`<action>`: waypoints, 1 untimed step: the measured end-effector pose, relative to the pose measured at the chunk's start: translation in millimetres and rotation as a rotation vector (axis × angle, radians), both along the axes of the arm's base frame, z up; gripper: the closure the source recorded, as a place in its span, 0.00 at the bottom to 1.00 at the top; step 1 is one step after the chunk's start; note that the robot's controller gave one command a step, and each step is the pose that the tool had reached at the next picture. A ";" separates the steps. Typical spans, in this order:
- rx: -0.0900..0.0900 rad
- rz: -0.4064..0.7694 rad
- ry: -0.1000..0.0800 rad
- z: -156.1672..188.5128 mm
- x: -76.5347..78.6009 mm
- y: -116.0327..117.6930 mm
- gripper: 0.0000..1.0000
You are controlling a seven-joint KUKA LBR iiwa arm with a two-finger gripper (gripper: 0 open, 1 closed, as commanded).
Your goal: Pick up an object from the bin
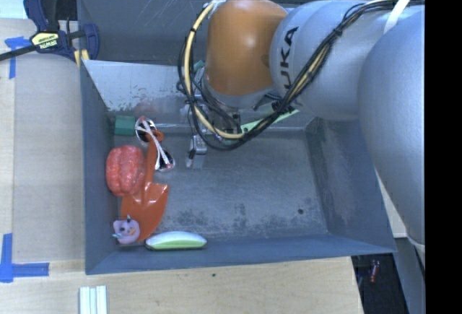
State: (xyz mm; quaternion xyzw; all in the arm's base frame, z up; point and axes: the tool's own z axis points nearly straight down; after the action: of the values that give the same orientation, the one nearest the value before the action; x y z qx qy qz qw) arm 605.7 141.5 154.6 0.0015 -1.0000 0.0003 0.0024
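Note:
My gripper hangs below the orange wrist cover, low over the bin floor toward the back, left of the middle. Just to its left lies a small white, red and black looped thing. A dark green block sits beyond that, against the back wall. A red lumpy, brain-like toy lies further left, beside an orange scoop-shaped piece. Nothing shows in the gripper.
In the front left corner lie a small purple figure and a pale green and white oval. A light green flat thing peeks out under the arm by the back wall. The arm covers the bin's back right.

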 end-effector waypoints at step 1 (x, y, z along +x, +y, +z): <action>0.001 -0.003 -0.008 5.3 1.6 -0.6 0.00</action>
State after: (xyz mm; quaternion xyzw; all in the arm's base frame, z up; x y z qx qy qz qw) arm 607.3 140.9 159.9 -0.0001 -1.0000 -0.0004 -0.0014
